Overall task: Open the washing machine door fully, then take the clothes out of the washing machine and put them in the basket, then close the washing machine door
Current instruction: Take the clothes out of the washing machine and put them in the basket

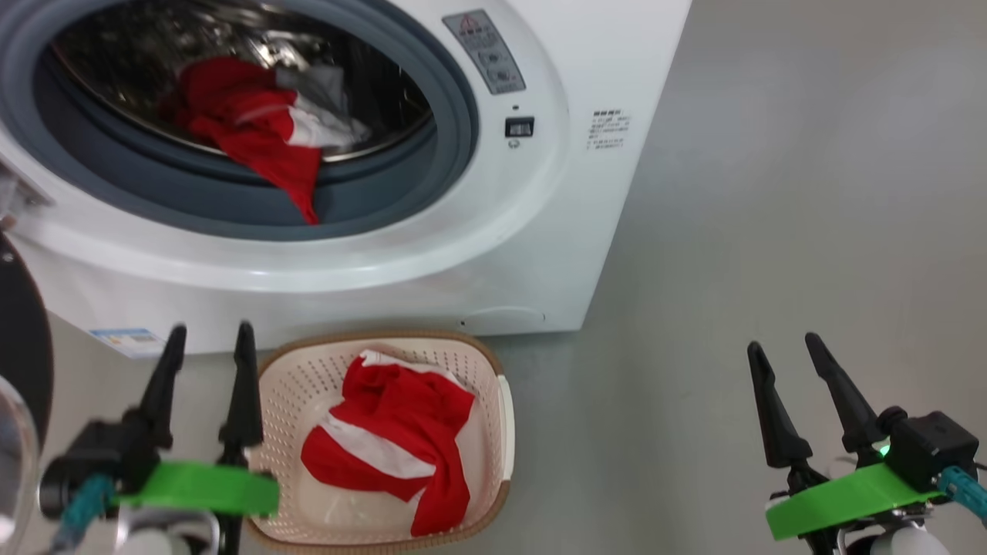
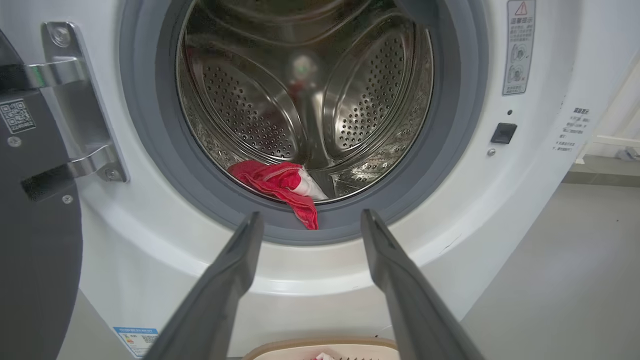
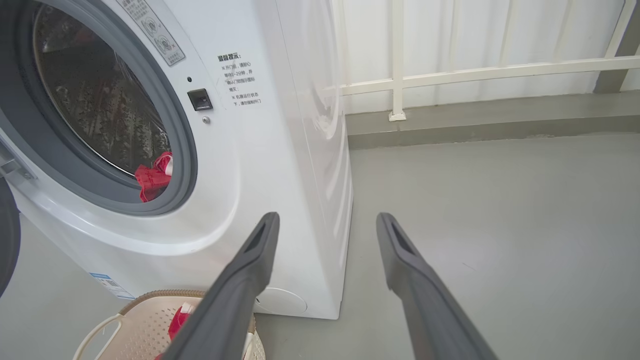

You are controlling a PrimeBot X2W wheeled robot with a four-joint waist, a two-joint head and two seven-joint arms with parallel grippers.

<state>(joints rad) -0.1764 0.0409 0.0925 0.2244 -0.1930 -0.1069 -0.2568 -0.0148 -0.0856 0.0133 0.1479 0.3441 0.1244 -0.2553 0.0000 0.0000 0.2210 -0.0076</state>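
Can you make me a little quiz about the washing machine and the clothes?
1. True or false: the basket is empty.
2. Where are clothes still left to take out? A) in the washing machine drum B) on the floor C) on top of the machine
3. Fill in: the left gripper and the right gripper both stand ____.
Key: 1 false, a red and white garment lies in it. 2 A. 3 open.

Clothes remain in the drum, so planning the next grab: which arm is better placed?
Probably left: the open left gripper points straight at the red garment hanging over the gasket. The right gripper, also open, aims past the washing machine at floor.
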